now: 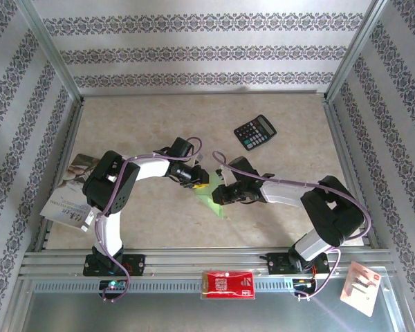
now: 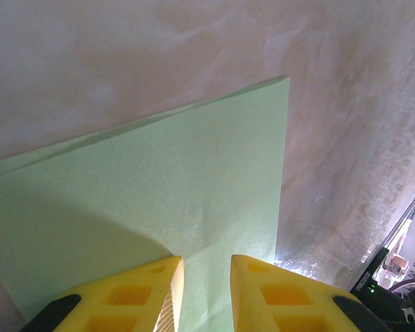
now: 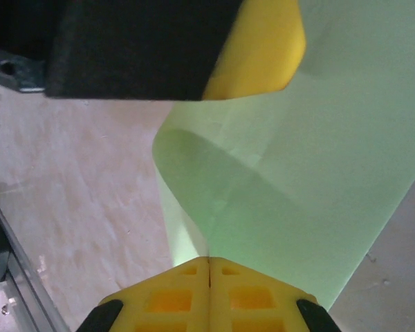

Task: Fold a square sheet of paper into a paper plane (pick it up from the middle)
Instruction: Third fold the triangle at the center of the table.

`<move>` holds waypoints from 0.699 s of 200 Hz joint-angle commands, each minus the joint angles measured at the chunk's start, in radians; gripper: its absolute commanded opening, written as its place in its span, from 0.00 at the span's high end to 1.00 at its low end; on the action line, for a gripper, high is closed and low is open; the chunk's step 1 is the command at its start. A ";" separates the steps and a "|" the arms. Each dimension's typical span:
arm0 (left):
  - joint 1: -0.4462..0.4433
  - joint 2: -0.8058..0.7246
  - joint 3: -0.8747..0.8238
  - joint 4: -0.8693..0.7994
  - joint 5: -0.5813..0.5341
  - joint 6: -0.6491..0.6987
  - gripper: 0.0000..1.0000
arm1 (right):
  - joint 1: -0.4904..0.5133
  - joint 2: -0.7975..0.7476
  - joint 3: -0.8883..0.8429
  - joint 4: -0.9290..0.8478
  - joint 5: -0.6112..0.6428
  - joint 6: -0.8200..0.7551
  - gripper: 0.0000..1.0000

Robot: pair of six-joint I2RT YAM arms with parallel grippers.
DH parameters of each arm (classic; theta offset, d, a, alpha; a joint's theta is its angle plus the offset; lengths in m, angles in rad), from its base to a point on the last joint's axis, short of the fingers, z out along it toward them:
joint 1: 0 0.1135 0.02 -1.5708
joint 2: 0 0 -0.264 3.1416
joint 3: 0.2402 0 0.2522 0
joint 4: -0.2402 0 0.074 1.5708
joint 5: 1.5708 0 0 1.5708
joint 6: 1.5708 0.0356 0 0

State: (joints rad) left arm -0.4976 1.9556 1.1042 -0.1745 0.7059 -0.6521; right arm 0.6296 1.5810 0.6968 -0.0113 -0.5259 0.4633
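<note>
Item: the square sheet of paper (image 1: 213, 203), light green, sits slightly near of the middle of the table (image 1: 159, 124), between the two grippers. In the right wrist view the sheet (image 3: 297, 180) is not flat: one part curls up and over, and its lower edge runs down into the seam between the fingertips. In the left wrist view the sheet (image 2: 180, 194) presents a broad smooth face with one straight edge and a sharp corner against the tabletop.

Right gripper (image 1: 220, 195): jaws closed tip to tip (image 3: 209, 266), pinching the sheet's edge.

Left gripper (image 1: 202, 181): jaws narrowly apart (image 2: 206, 266), green paper visible through the gap. Whether the tips touch the sheet cannot be determined. One of its yellow fingers (image 3: 263, 48) appears at the top of the right wrist view, against the curled paper.

Surroundings: a black calculator (image 1: 255, 131) lies well apart, toward the far right. Printed leaflets (image 1: 69, 194) lie at the left edge. A red-and-white packet (image 1: 228, 283) rests on the near rail.
</note>
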 commanded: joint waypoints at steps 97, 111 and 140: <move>-0.007 0.046 0.006 -0.078 -0.070 0.040 0.75 | -0.034 0.073 0.067 -0.059 -0.022 -0.079 0.93; -0.008 0.046 0.005 -0.078 -0.070 0.041 0.75 | -0.036 0.078 0.066 -0.057 -0.022 -0.079 0.93; -0.007 0.045 0.004 -0.082 -0.073 0.045 0.75 | -0.036 0.092 0.066 -0.049 -0.023 -0.075 0.92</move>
State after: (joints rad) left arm -0.4976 1.9583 1.1095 -0.1814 0.7059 -0.6346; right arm 0.6037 1.6512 0.7528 -0.0566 -0.5343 0.4114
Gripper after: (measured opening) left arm 0.246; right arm 0.077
